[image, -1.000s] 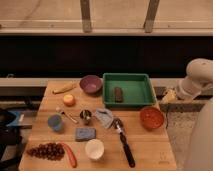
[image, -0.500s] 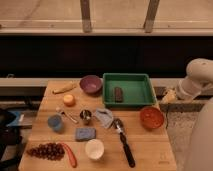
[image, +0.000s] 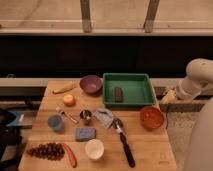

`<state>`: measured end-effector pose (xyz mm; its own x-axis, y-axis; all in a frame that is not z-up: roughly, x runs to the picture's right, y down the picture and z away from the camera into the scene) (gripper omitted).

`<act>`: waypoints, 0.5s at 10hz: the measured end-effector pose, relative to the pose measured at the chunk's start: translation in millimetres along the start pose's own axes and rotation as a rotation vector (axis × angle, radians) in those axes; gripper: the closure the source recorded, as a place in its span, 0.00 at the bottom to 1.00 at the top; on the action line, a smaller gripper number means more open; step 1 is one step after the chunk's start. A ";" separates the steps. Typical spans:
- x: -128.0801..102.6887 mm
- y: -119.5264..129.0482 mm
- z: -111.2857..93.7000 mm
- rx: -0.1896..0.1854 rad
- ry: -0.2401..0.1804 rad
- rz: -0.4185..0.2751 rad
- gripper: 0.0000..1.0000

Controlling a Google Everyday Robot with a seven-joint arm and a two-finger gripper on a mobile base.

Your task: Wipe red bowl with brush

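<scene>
Gripper [image: 168, 95] near red bowl [image: 151, 117], empty; brush [image: 125, 144] on table [image: 152, 147].

A wooden table [image: 150, 146] holds a green tray [image: 136, 90] at the back, with a dark brown bar [image: 118, 94] lying in it. Just left of the tray sits a purple bowl [image: 90, 84], then a banana [image: 65, 88] and, nearer, a small orange fruit [image: 69, 100]. In the middle row are a metal spoon [image: 67, 116], a small metal cup [image: 85, 116] and a crumpled grey cloth [image: 104, 117]. A blue cup [image: 55, 122] and a blue sponge [image: 85, 133] lie further forward. Along the front edge are dark grapes [image: 44, 150], a red chili pepper [image: 70, 155] and a white cup [image: 94, 149].
</scene>
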<state>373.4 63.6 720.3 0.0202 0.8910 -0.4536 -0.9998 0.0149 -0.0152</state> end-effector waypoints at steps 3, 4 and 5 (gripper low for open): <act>-3.7 31.9 -2.5 -0.011 -0.009 -0.091 0.28; -7.2 54.8 -2.4 -0.017 -0.010 -0.146 0.28; -10.4 82.4 -2.3 -0.023 -0.010 -0.205 0.28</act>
<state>290.9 54.5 721.7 0.2229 0.8749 -0.4298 -0.9743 0.1861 -0.1266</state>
